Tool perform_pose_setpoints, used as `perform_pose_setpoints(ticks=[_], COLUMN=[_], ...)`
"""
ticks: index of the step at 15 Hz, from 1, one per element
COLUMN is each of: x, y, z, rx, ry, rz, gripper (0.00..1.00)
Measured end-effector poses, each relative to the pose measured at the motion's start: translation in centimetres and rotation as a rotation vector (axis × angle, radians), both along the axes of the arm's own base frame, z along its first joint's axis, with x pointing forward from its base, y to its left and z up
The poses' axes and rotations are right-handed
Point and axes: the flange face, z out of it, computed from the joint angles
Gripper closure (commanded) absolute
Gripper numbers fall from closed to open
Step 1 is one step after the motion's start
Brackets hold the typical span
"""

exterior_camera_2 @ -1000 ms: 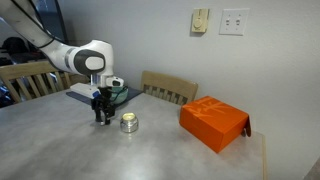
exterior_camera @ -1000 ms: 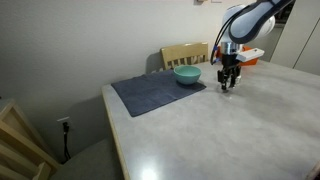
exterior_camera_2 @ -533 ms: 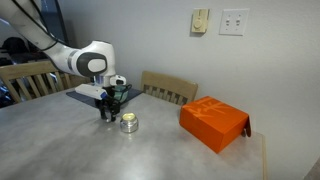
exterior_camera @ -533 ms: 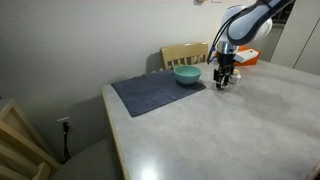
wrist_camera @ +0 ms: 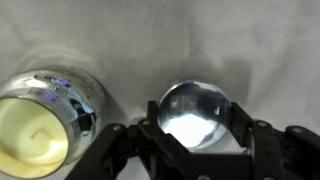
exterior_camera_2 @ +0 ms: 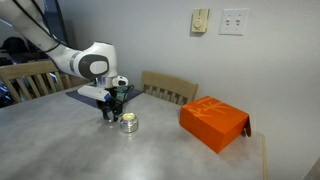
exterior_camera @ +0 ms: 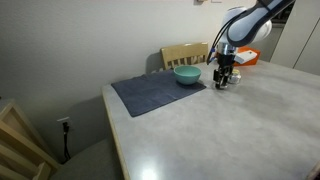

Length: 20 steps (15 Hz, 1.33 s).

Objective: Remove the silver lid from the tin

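Note:
In the wrist view the tin (wrist_camera: pixel 78 98) stands open at the left with pale wax inside. The silver lid (wrist_camera: pixel 197 108) lies beside it to the right, off the tin, between my two fingers. My gripper (wrist_camera: pixel 197 130) is shut on the lid, with a finger against each side. In an exterior view my gripper (exterior_camera_2: pixel 112 112) is low over the table just beside the tin (exterior_camera_2: pixel 129 123). In an exterior view my gripper (exterior_camera: pixel 226 82) is low by the mat's far corner; the tin is visible just to the right of and behind the gripper there.
A teal bowl (exterior_camera: pixel 187 75) sits on a dark grey mat (exterior_camera: pixel 155 95) close beside my gripper. An orange box (exterior_camera_2: pixel 213 123) lies further along the table. A wooden chair (exterior_camera: pixel 185 54) stands behind the table. The table edge (exterior_camera: pixel 112 120) is near the mat.
My gripper has moved a little closer to the tin, staying low over the table with the lid between its fingers. The tin has not moved.

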Motion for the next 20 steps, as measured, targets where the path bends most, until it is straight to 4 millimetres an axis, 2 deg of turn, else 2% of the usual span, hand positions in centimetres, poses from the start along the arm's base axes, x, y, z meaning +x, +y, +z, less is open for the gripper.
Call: perform_pose_setpoints(ticks=[2, 6, 7, 10, 16, 20], x=[0.2, 0.6, 0.7, 0.8, 1.0, 1.3], y=[0.0, 0.1, 0.1, 0.1, 0.1, 0.2], z=[-0.8, -0.8, -0.8, -0.9, -1.5, -0.6], rx=[-0.001, -0.003, -0.004, -0.004, -0.004, -0.002], ry=[0.007, 0.023, 0.027, 0.032, 0.033, 0.018], rz=[0.0, 0.0, 0.0, 0.0, 0.0, 0.001], gripper=[0.56, 0.56, 0.08, 0.0, 0.0, 0.0])
